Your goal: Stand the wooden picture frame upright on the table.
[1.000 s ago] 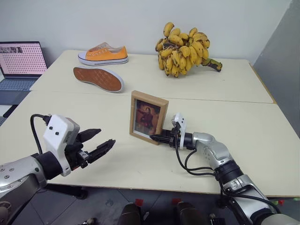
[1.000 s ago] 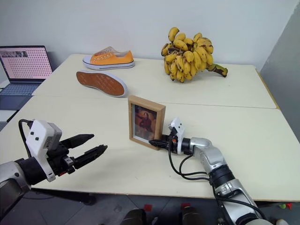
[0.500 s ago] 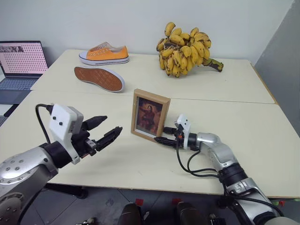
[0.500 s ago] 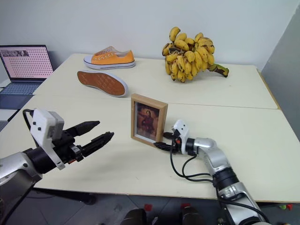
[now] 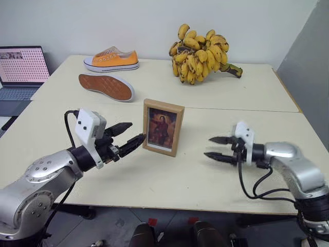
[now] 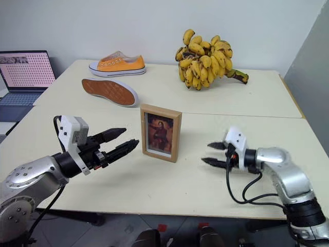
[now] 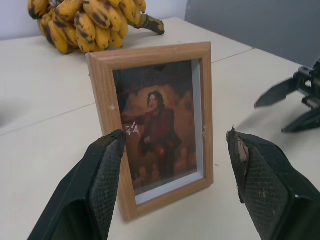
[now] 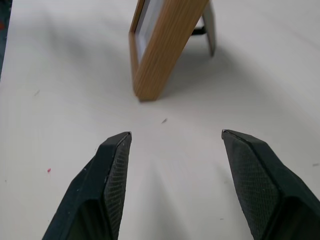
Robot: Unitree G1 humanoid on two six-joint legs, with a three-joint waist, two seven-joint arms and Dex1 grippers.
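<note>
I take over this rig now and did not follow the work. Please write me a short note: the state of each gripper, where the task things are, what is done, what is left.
Left gripper: open, empty, fingertips close beside the small light-wood picture frame; whether they touch it I cannot tell.
Right gripper: open, empty, clear of the frame on its other side.
Frame: upright on the large cream table, portrait toward the robot, leaning on its back stand flap.
Done: the frame stands unheld.
Left: probably just draw both arms away without knocking it.

Table point(image 5: 257, 98): frame point(image 5: 163, 127), shoes point(image 5: 111, 59), bananas point(image 5: 199, 52)
</note>
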